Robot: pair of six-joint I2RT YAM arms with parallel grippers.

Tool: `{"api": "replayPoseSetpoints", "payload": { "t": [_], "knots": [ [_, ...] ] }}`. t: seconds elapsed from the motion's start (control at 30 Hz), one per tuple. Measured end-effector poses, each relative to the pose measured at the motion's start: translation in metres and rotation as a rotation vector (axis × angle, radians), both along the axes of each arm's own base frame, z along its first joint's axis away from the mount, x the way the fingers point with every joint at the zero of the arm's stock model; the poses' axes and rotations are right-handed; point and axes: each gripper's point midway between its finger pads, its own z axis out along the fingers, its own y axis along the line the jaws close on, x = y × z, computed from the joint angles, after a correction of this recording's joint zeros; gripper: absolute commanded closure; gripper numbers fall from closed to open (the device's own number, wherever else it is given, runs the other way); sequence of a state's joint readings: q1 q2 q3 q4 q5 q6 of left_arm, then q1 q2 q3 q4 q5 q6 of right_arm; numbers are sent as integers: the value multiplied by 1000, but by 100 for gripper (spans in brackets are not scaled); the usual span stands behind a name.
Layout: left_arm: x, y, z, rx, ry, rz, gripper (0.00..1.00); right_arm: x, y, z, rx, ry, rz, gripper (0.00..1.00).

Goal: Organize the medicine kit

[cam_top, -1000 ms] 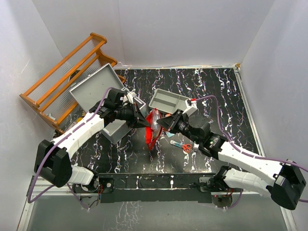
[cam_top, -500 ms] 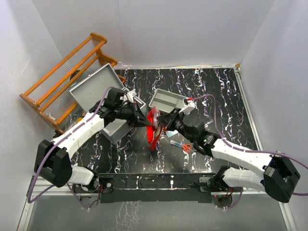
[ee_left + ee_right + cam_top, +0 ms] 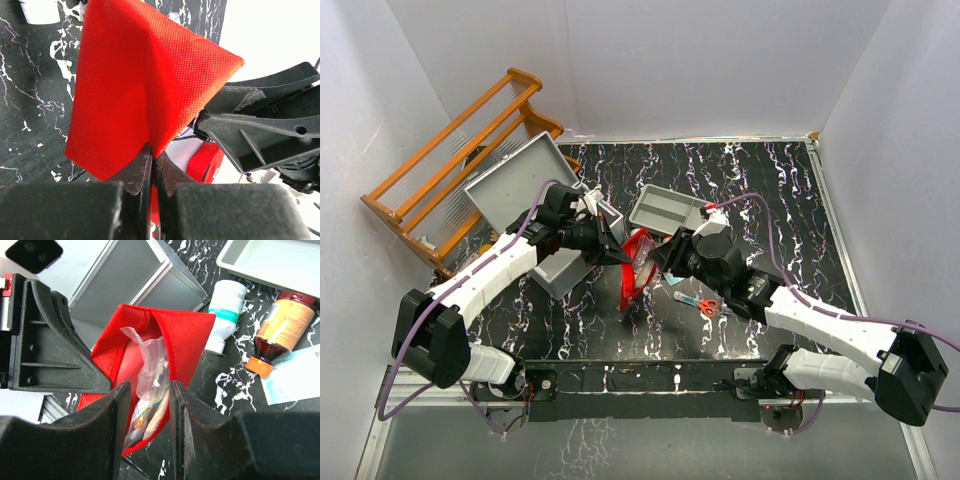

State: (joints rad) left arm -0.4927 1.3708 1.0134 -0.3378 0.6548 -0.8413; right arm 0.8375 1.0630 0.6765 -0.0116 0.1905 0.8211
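— While the medicine kit [image 3: 512, 183] waits with its lid thrown back just behind the left gripper [image 3: 150, 152], what are both arms doing out in front of it?

— Working on a red pouch [image 3: 135, 85] held upright between them. The left gripper is clamped tight on a fold of the red fabric. The right gripper [image 3: 148, 396], nose to nose with it, has its jaws parted on either side of a clear plastic packet [image 3: 147, 370] standing in the pouch's open mouth; nothing shows them pinching it.

— What could go wrong from here?

— As I read it, the packet looks only part-way in, so a right gripper backing off could drag it out if the film catches a jaw. The left's hold is a thin pinch of cloth; one tug could slip it and drop the pouch. And the two grippers are near enough to knock together.

— And around them?

— A white tube [image 3: 225, 310] and a brown bottle [image 3: 282, 325] lie between the right gripper and a grey tray [image 3: 670, 210]; red-handled scissors [image 3: 705, 305] lie beside its wrist. All on a black table [image 3: 780, 190] veined in white, boxed in by plain white walls [image 3: 720, 60], a wooden rack [image 3: 450, 160] beyond the kit.
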Motion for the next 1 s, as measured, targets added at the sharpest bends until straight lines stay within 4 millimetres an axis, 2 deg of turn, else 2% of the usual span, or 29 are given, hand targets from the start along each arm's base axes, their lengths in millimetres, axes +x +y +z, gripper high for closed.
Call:
{"api": "replayPoseSetpoints", "payload": {
  "t": [0.13,0.4,0.7,1.0],
  "knots": [
    [0,2,-3,16,-20,-11,100,1,7,-5,-54,55,22,67],
    [-1,6,-19,57,-29,-43,100,3,18,-34,-145,147,59,73],
    [-6,9,-26,78,-51,-85,100,14,10,-29,-205,147,-4,54],
    [-10,9,-27,64,-58,-120,100,14,4,-37,-279,129,16,55]
  ]
}}
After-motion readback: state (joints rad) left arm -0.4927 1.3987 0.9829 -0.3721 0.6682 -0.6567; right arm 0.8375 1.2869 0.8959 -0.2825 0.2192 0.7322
